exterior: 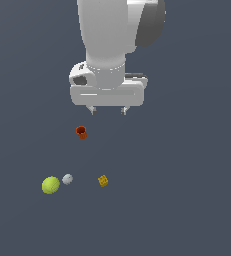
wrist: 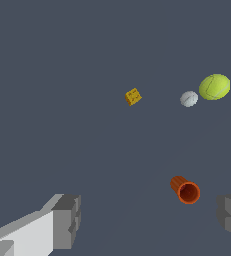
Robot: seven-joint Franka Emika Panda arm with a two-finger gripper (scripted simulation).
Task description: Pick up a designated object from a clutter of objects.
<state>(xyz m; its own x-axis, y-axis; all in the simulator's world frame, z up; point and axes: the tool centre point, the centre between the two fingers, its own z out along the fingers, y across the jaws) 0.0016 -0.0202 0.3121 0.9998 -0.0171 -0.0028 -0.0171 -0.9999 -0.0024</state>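
The yellow-green tennis ball [exterior: 50, 185] lies on the dark floor at the exterior view's lower left; it also shows in the wrist view [wrist: 214, 87]. A small grey ball [exterior: 67, 179] [wrist: 189, 98] sits close beside it. A tiny yellow cube [exterior: 103, 180] [wrist: 133, 96] lies farther toward the exterior view's right. A small red-orange cup [exterior: 81, 132] [wrist: 186, 190] stands upright. My gripper [exterior: 107, 111] [wrist: 149, 217] hangs open and empty, high above the floor, well away from the tennis ball and nearest the cup.
The flat dark grey floor [exterior: 187, 200] runs all around the four small items. The white arm [exterior: 114, 45] fills the top of the exterior view.
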